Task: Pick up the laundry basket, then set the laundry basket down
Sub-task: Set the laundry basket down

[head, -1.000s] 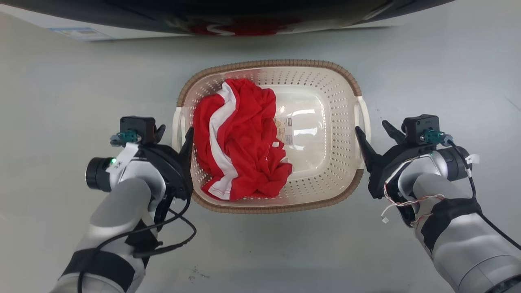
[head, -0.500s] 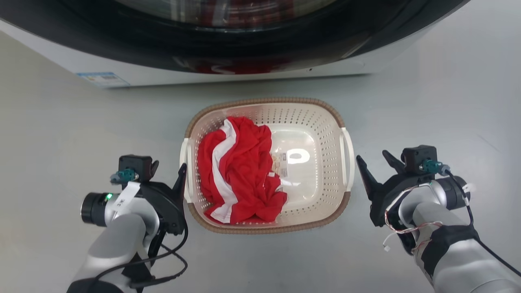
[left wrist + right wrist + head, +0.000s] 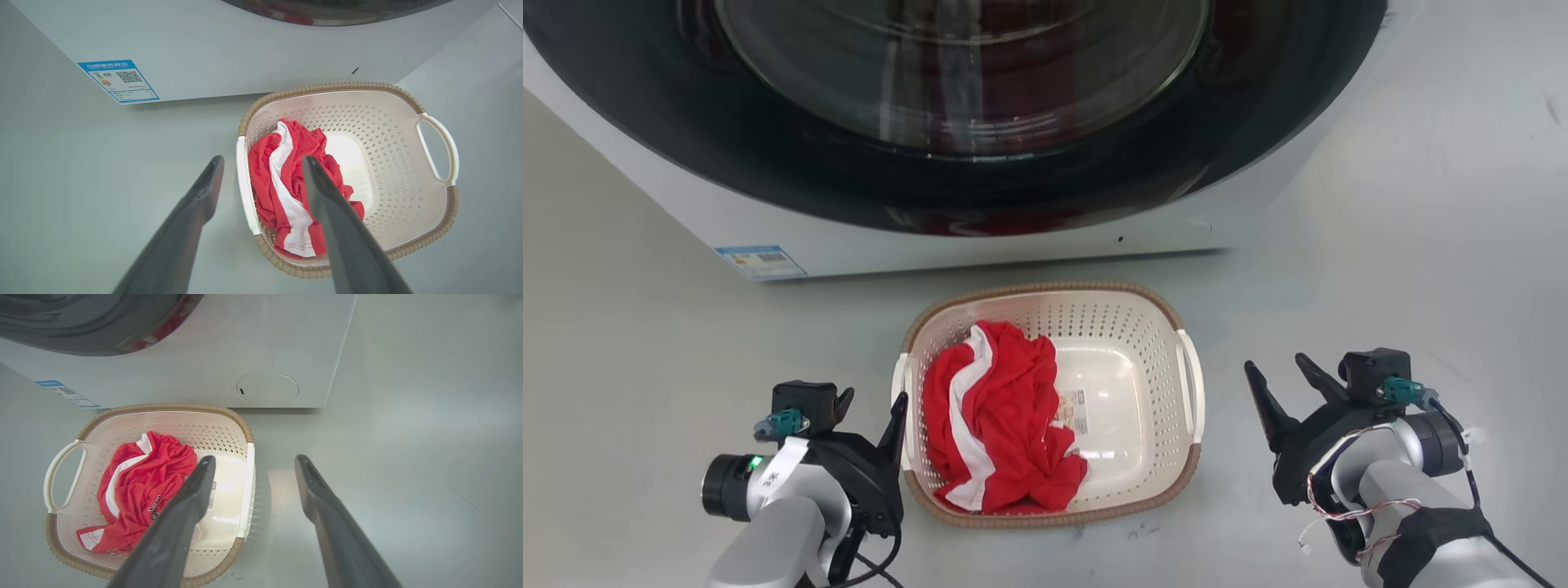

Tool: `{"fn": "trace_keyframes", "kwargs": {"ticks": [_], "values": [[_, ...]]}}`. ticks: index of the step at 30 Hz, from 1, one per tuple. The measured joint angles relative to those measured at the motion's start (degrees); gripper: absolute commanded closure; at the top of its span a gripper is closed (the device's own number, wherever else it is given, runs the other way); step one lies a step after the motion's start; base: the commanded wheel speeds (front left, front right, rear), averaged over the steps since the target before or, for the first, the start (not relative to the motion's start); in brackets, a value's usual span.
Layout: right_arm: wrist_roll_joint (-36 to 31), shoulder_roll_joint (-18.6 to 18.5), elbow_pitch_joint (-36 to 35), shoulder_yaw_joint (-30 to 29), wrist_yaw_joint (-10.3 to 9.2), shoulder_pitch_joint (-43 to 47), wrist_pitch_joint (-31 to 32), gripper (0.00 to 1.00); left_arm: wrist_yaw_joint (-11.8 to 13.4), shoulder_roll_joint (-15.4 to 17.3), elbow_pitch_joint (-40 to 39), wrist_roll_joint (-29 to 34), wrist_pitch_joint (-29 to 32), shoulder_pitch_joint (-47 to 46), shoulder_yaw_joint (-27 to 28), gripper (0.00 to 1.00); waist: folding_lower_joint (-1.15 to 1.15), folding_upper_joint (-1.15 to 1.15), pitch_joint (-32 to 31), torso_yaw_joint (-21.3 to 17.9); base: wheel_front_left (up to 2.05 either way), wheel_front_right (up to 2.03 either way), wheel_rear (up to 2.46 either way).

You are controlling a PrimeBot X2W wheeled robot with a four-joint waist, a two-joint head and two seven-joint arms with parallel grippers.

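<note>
On the floor before the washer, the laundry basket sits w/ a red-white cloth inside (left half). L pincer is spread by its left handle. R pincer is spread too, apart from the basket.

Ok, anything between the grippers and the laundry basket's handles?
Nothing visible. The left gripper hangs open beside the left handle of the laundry basket; bare floor alone separates the open right gripper from the right handle.

A white washing machine bearing a blue label is set on the grey floor; a red-and-white garment is crumpled before it.
</note>
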Motion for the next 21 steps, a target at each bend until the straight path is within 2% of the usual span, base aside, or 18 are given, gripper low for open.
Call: {"fn": "trace_keyframes", "kwargs": {"ticks": [6, 11, 21], "values": [[0.01, -0.65, -4.07, -1.92, -0.71, 3.14, -0.01, 0.0, 0.89, 0.3, -4.83, 0.0, 0.0, 3.23, 1.49, 0.0, 0.0, 0.0, -4.35, -0.23, 0.0, 0.0, 0.0], [0.31, -1.65, -8.22, -3.93, -2.47, 6.67, -0.01, 0.0, 2.79, 1.07, -9.99, 0.64, 0.0, 6.42, 2.52, 0.0, 0.0, 0.0, -7.72, -0.22, 0.0, 0.0, 0.0], [-2.45, -3.72, -19.86, -6.98, -7.38, 13.99, -0.02, 0.0, 7.51, 4.01, -24.1, 4.7, 0.0, 14.74, 4.45, 0.0, 0.0, 0.0, -13.73, 0.31, 0.0, 0.0, 0.0]]}}
